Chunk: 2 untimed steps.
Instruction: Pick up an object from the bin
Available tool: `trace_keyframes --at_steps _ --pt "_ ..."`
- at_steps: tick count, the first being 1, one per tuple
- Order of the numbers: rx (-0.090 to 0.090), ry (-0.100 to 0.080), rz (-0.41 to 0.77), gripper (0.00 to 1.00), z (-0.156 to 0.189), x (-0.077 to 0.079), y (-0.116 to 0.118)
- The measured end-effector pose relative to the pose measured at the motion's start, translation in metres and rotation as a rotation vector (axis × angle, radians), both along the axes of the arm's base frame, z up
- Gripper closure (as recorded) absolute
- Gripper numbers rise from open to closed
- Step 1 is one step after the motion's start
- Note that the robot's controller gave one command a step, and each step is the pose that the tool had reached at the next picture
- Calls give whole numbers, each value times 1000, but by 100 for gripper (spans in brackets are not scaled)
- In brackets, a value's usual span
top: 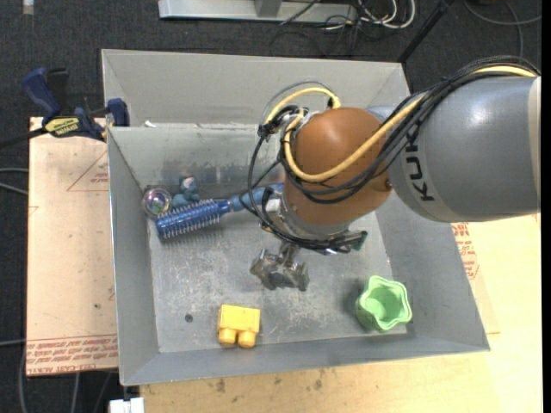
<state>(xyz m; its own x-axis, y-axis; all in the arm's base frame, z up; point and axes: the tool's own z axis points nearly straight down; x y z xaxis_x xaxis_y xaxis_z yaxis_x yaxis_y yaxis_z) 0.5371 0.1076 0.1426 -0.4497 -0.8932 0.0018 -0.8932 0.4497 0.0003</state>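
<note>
Nothing lifted yet: gripper (281,271) low over bare floor of bin (191,275), jaws slightly apart, empty; yellow block (238,325) at 7 o'clock, green cup (383,304) at 4, blue hairbrush (200,214) at 10.

The bin (198,274) is dull grey, its floor scuffed paler. The hairbrush (194,216) is bright blue. Just above its bristles lies a glassy pinkish ball (156,200), below it a yellow block (238,325), and to its lower right a light green cup (383,304).
</note>
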Motion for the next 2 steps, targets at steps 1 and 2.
trace_keyframes --at_steps 1,2 --pt "4 0 4 0 1 -1 4" --pt "7 6 321 0 -52 -58 67"
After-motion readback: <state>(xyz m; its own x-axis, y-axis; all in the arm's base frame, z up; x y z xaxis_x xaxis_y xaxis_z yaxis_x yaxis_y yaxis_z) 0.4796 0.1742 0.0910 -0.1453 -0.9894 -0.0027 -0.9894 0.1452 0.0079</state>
